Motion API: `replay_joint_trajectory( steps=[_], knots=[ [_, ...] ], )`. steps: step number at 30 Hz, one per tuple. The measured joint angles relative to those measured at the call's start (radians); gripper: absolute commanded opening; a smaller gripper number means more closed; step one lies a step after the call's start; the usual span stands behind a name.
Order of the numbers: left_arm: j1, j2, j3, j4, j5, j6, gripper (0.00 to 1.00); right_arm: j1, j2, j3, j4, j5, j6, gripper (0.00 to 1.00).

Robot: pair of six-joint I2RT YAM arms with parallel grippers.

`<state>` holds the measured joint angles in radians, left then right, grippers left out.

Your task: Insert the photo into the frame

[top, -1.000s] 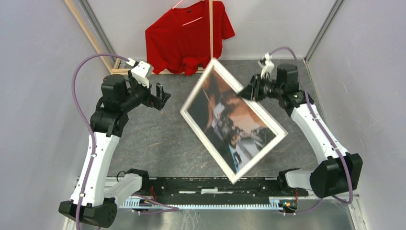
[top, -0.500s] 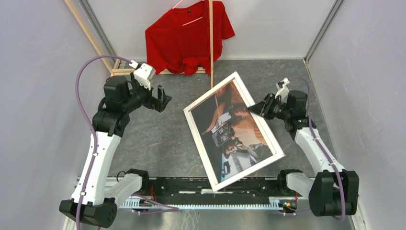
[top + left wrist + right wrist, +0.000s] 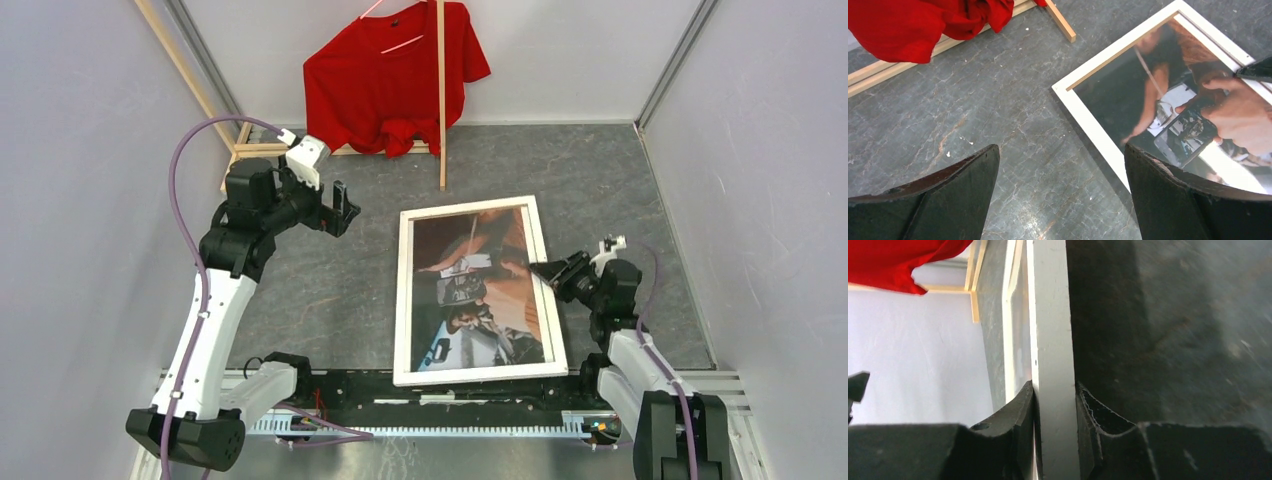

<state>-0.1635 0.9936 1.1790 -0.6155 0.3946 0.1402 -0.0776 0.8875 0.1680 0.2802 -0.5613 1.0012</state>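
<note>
The right fingers (image 3: 1013, 425) are clamping the edge of the frame (image 3: 1052, 330) between them, the photo (image 3: 478, 300) sitting inside it; the left fingers (image 3: 960, 192) are hovering wide apart beside its corner.

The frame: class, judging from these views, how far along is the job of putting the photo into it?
Done: the photo sits inside the frame. In hand: the right claw clamps the frame's right edge; the left claw hangs open, apart from it. Left: probably release the frame on the table and withdraw.
</note>
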Motion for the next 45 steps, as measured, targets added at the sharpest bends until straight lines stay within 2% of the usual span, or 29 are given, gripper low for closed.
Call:
replay_joint_trajectory(
  steps=[5, 11, 14, 19, 20, 21, 24, 29, 34, 38, 42, 45],
  knots=[
    [0.0, 0.008, -0.008, -0.006, 0.0, 0.004, 1.0, 0.012, -0.009, -0.15, 0.087, 0.086, 0.126, 0.18],
    [0.0, 0.019, -0.008, -0.008, -0.001, 0.015, 1.0, 0.119, 0.119, -0.156, 0.238, 0.224, 0.18, 0.24],
    [0.0, 0.036, -0.011, -0.006, -0.002, 0.015, 1.0, 0.188, 0.205, -0.144, 0.319, 0.295, 0.189, 0.31],
    [0.0, 0.05, -0.03, -0.004, -0.016, 0.016, 1.0, 0.25, 0.319, -0.085, 0.361, 0.359, 0.184, 0.58],
    [0.0, 0.05, -0.034, -0.003, -0.021, 0.016, 1.0, 0.256, 0.343, -0.073, 0.342, 0.373, 0.176, 0.88],
    [0.0, 0.05, -0.035, -0.003, -0.024, 0.016, 1.0, 0.26, 0.362, -0.067, 0.342, 0.373, 0.179, 0.98],
    [0.0, 0.053, -0.04, 0.002, -0.028, 0.016, 1.0, 0.277, 0.365, -0.003, 0.351, 0.378, 0.164, 0.98],
    [0.001, 0.079, -0.04, 0.018, -0.028, 0.016, 1.0, 0.304, 0.396, 0.094, 0.209, 0.411, 0.085, 0.98],
    [0.01, 0.108, -0.061, 0.037, -0.029, 0.016, 1.0, 0.314, 0.4, 0.279, -0.111, 0.531, -0.111, 0.98],
    [0.037, 0.146, -0.08, 0.072, -0.031, 0.016, 1.0, 0.313, 0.412, 0.427, -0.283, 0.689, -0.297, 0.98],
    [0.119, 0.199, -0.157, 0.189, -0.024, 0.016, 1.0, 0.298, 0.354, 0.444, -0.285, 0.848, -0.479, 0.98],
    [0.203, 0.257, -0.239, 0.301, -0.014, 0.016, 1.0, 0.29, 0.241, 0.348, -0.161, 0.964, -0.617, 0.98]
  ],
)
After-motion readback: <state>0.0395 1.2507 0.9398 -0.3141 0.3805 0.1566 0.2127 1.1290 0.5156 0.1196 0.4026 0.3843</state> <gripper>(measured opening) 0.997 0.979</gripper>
